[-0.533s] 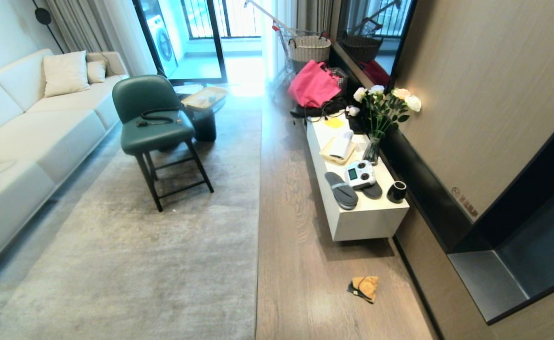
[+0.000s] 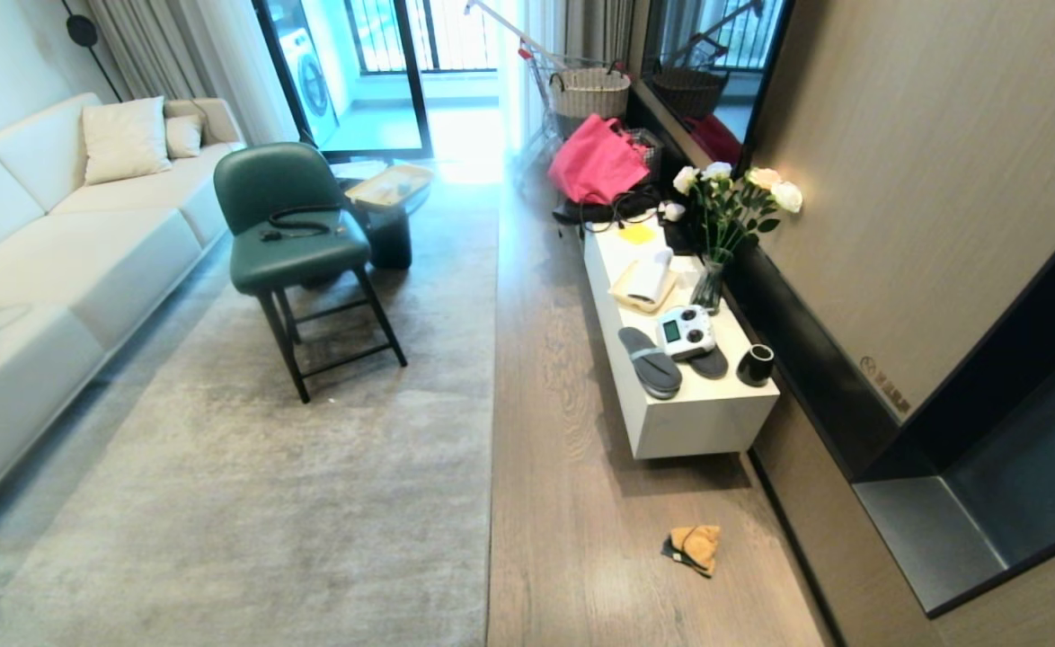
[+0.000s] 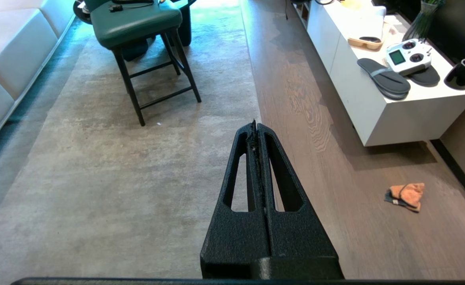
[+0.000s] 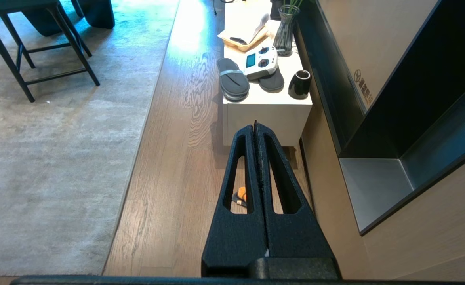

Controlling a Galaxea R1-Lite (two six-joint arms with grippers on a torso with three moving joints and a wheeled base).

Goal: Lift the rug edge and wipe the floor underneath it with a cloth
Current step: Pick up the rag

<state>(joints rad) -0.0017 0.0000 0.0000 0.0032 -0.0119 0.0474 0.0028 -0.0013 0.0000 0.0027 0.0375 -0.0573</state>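
- Left gripper and right gripper: both pressed together, empty, held high; nothing started, I judge.
- Cloth lies crumpled on the floor, near the cabinet.
- Rug edge lies flat, well apart from the cabinet.

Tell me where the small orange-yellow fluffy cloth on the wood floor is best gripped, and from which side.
Probably from above, pinching the raised orange fold of the small orange-yellow fluffy cloth. It lies crumpled and low on the brown wood-grain floor, its dark part at the edge nearer the rug, so a sideways approach would likely push it along.
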